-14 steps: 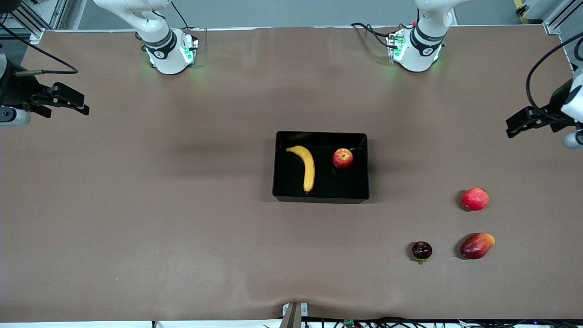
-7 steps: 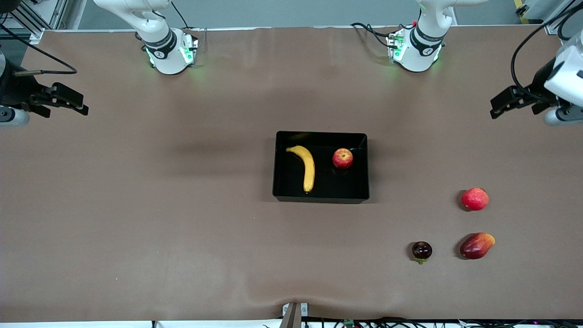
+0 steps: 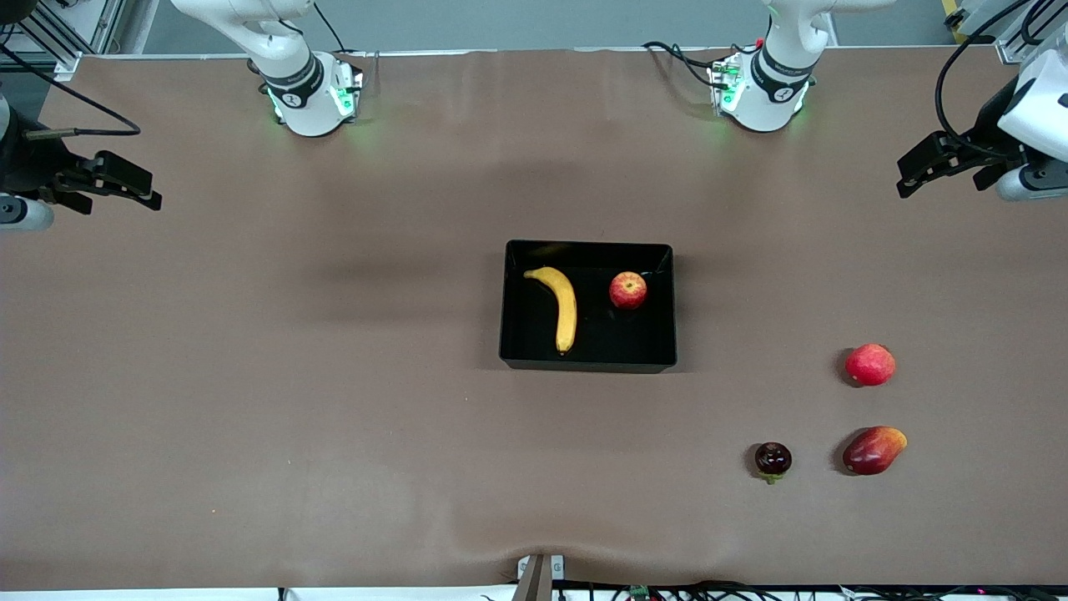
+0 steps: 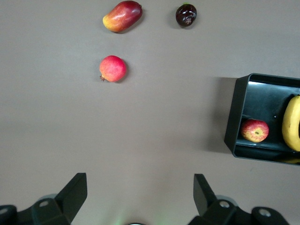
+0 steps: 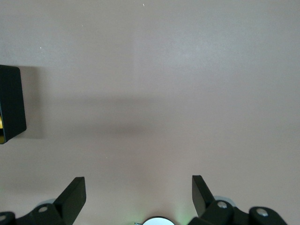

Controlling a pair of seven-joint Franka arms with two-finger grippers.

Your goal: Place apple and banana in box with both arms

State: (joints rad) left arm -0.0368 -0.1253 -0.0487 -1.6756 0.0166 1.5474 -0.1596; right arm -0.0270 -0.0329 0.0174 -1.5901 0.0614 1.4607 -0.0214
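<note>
The black box [image 3: 588,364] stands mid-table. In it lie the curved yellow banana [image 3: 563,307] and, beside it toward the left arm's end, the small red apple [image 3: 627,290]. My left gripper [image 3: 909,174] hangs open and empty over bare table at the left arm's end. The left wrist view shows that gripper [image 4: 139,180] with wide jaws, and the box [image 4: 234,117] holding the apple [image 4: 255,130] and banana [image 4: 292,123]. My right gripper [image 3: 150,190] is open and empty over the right arm's end. In the right wrist view, that gripper [image 5: 138,183] sees only a box corner [image 5: 10,103].
Three other fruits lie toward the left arm's end, nearer the front camera than the box: a round red fruit [image 3: 870,365], a red-orange mango-like fruit [image 3: 874,450] and a small dark fruit [image 3: 773,459]. Brown tabletop surrounds the box on all sides.
The left arm has moved its gripper away from the front camera at its own end, slightly inward. The right arm and all the fruit have stayed put.
</note>
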